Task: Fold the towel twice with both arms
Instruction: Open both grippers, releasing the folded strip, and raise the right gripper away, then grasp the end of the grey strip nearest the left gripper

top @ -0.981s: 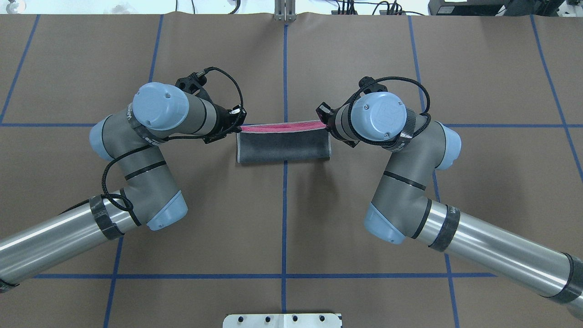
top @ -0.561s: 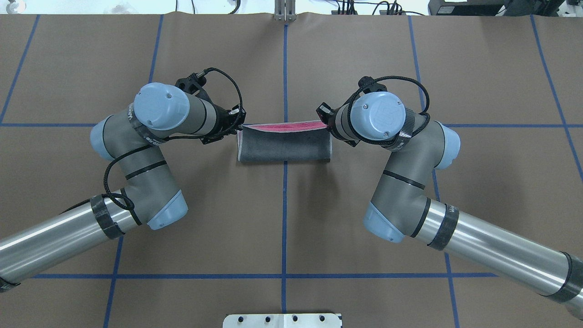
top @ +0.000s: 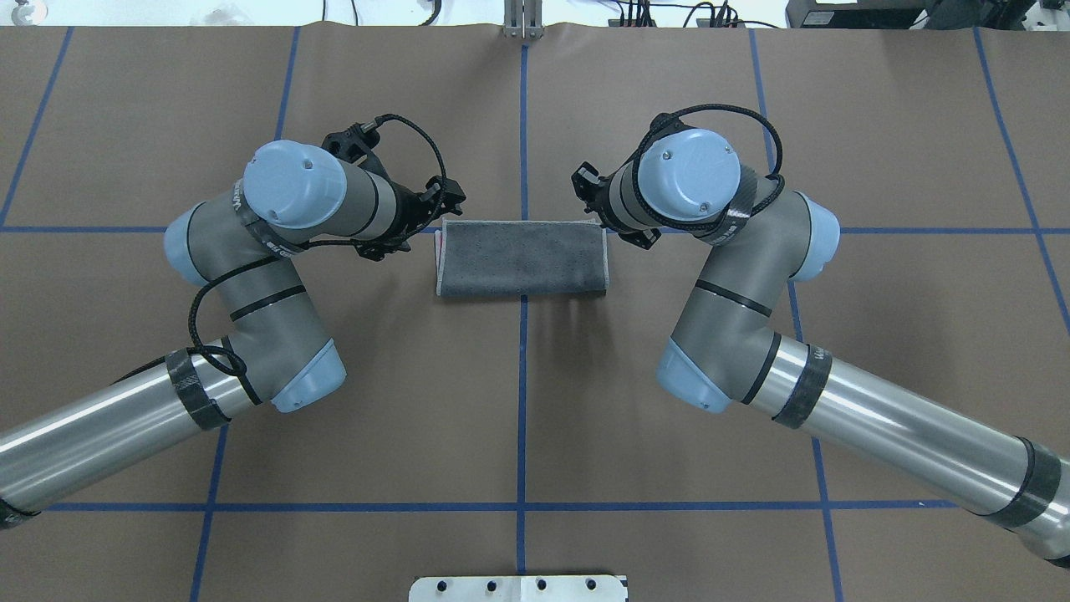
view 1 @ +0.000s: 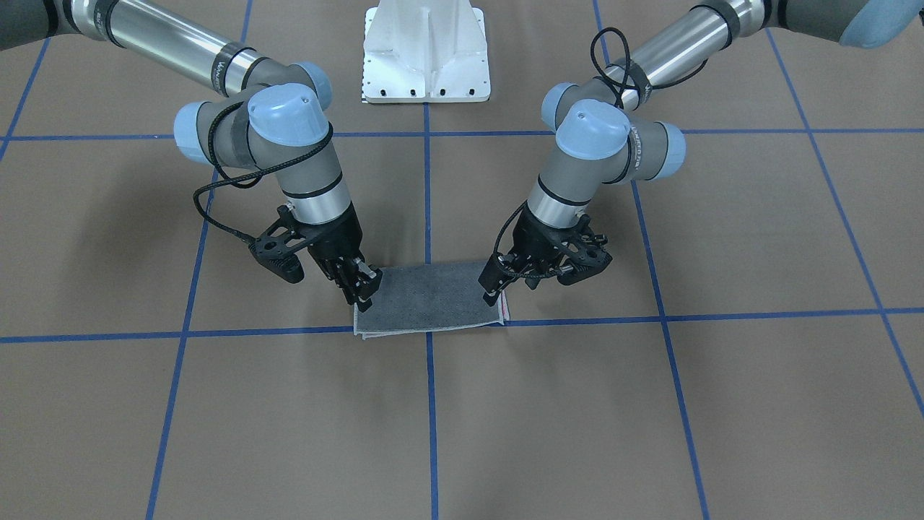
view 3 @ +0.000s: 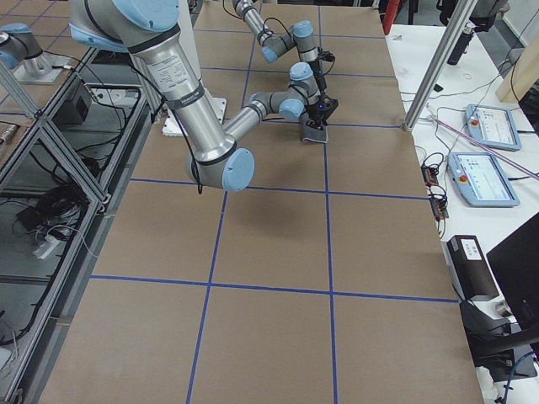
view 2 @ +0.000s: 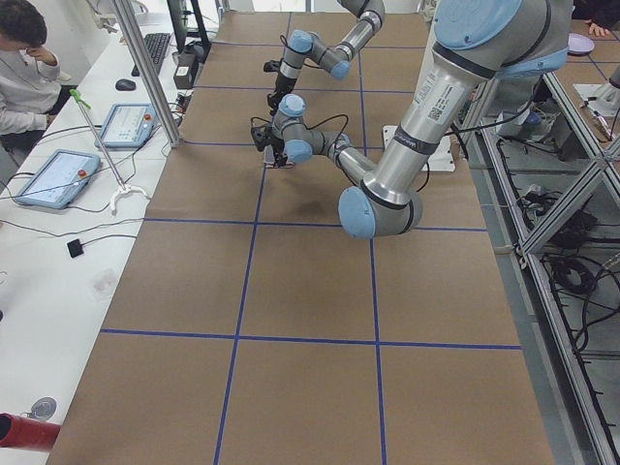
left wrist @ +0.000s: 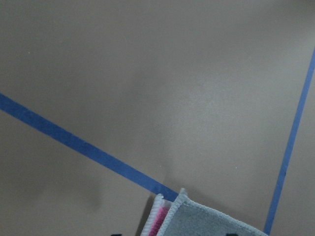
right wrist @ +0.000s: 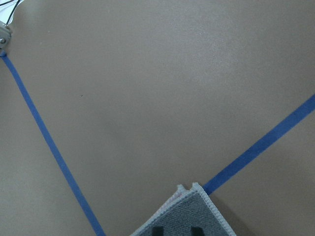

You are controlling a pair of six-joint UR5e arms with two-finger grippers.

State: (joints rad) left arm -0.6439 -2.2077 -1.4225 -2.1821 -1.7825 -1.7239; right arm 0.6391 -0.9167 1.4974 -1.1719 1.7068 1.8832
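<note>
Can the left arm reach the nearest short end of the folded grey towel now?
Probably yes: the left claw hangs right at that end of the folded grey terry towel, which lies flat, and nothing stands between them.

A robotics lab: two tubular robot arms (top: 878, 426) reach over a surface (top: 376, 418) papered brown and gridded with blue tape (top: 521, 401). Alongside, a white desk (view 2: 48, 286) carries teach pendants (view 2: 53, 177), a keyboard (view 2: 155, 50) and cables, with a person (view 2: 24, 77) seated by an aluminium post (view 2: 147, 68).
</note>
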